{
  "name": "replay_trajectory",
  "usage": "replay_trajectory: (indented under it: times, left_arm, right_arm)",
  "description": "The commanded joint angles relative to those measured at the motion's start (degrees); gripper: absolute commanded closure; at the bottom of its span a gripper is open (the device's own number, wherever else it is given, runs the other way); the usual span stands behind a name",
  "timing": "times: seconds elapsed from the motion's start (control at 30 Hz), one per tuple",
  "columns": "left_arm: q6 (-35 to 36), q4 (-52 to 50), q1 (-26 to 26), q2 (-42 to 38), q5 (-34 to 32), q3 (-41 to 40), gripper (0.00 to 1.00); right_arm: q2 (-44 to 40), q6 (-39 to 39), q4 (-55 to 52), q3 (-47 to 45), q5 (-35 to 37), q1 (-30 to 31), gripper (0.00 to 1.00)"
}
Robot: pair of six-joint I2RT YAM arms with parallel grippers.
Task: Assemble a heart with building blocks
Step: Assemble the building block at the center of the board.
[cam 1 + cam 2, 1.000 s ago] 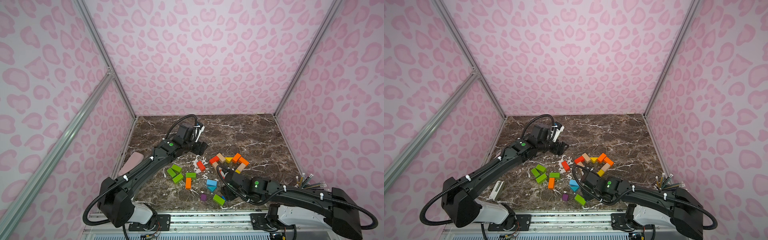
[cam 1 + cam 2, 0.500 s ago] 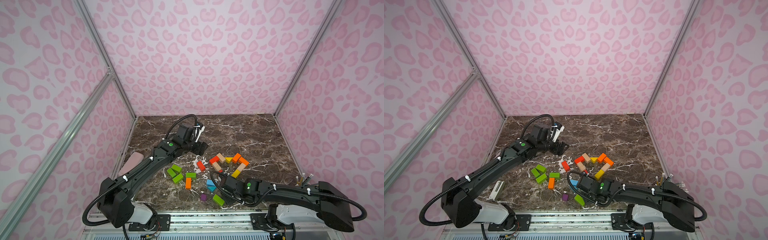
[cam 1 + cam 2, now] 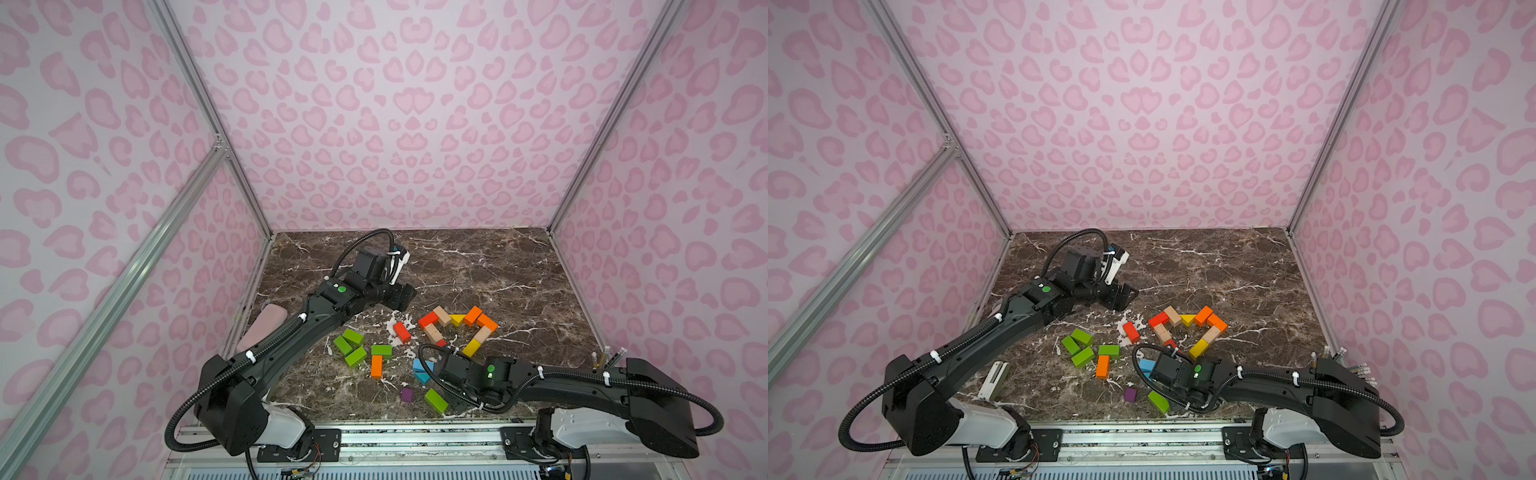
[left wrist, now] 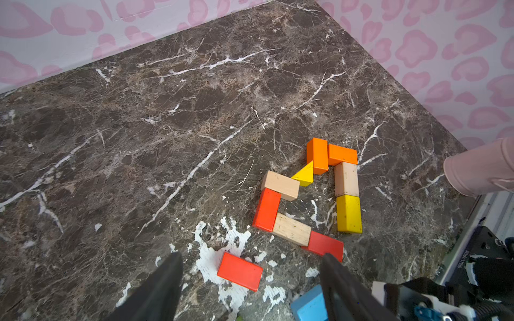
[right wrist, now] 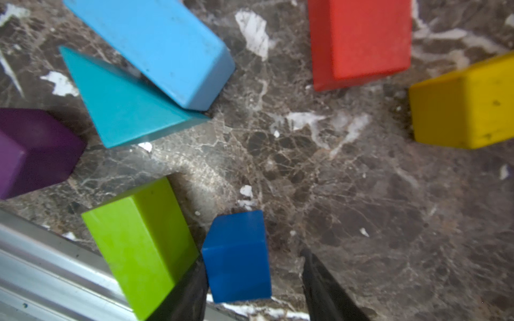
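The building blocks form a partial heart outline (image 3: 457, 328) of red, tan, yellow and orange pieces in both top views. A loose red block (image 4: 239, 271) lies below my open left gripper (image 4: 250, 255), which hovers above the table. Green blocks (image 3: 353, 347), an orange block (image 3: 376, 366), a light blue block (image 5: 155, 41), a teal prism (image 5: 125, 111) and a purple cube (image 5: 30, 150) lie loose near the front. My right gripper (image 5: 253, 258) is low and open around a dark blue cube (image 5: 236, 255). The cube touches one finger and a gap shows at the other. A green block (image 5: 139, 241) sits just outside that finger.
The front aluminium rail (image 5: 41, 264) runs close beside the green block. Coloured pencils (image 3: 606, 357) stand at the right edge. A pink object (image 3: 266, 320) rests by the left wall, and a white clip-like object (image 3: 994, 380) lies at the front left.
My right arm has shifted left and toward the front blocks, and its jaws narrowed, then widened a little. The left arm has not moved.
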Motion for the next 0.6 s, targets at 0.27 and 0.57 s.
replay_trajectory:
  times: [0.27,0.57]
  left_arm:
    - [0.0,3.1,0.0,0.0,0.4,-0.1,0.2]
    - [-0.1,3.1,0.0,0.2,0.8,-0.1,0.2]
  right_arm:
    - [-0.3,7.4,-3.3,-0.2,1.7,-1.4,0.47]
    - [-3.0,10.5,-5.7,-1.9,1.5,-1.9,0.46]
